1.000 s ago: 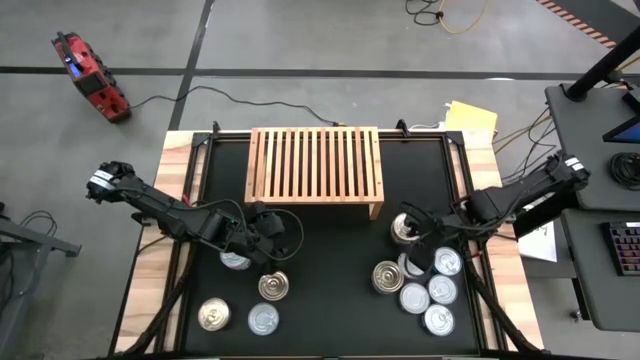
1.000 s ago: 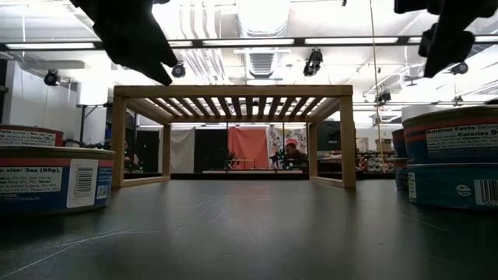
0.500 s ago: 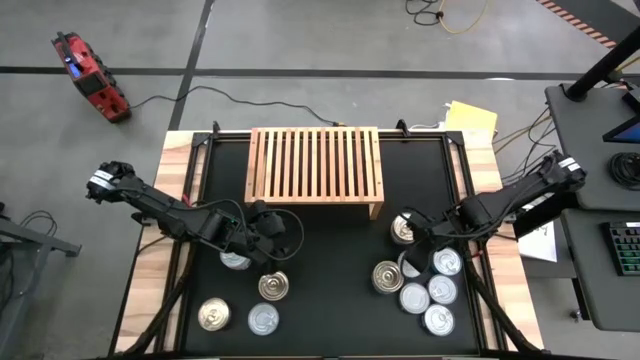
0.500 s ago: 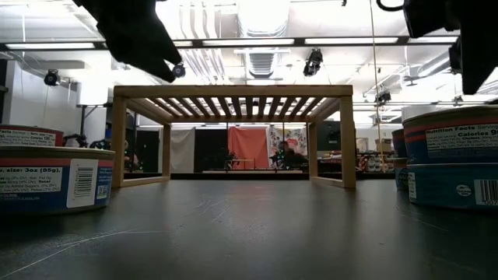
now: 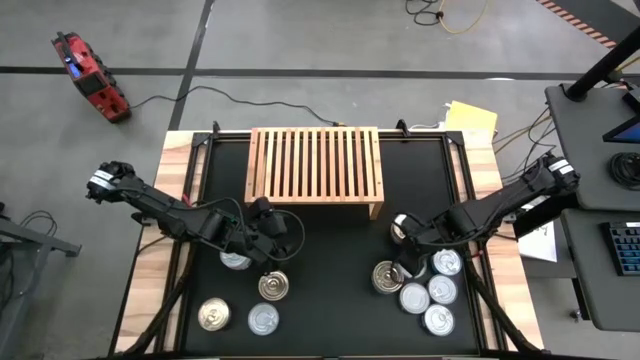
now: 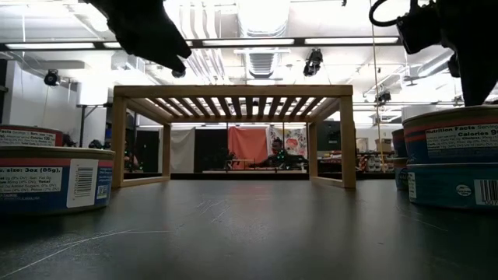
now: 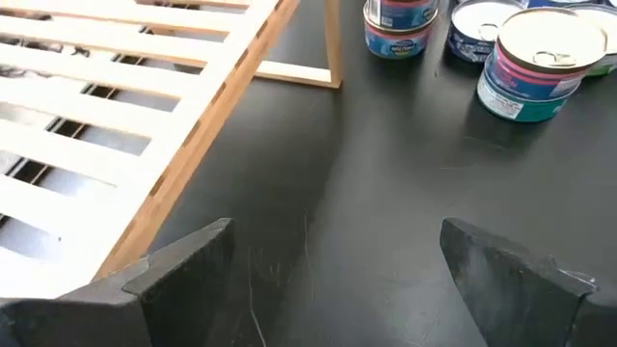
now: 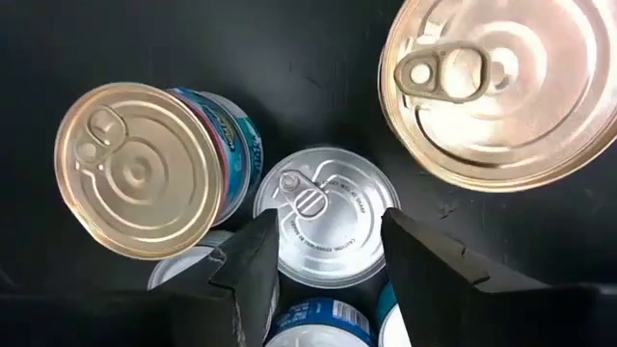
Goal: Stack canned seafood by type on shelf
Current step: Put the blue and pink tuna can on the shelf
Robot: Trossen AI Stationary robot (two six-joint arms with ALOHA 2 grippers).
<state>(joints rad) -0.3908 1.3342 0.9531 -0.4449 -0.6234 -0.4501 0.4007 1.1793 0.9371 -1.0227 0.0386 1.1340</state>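
While over tins, right tool astride

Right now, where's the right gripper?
High view: the right gripper is over the can cluster on the table's right, in front of the shelf. Its wrist view shows its fingers straddling a flat silver can.
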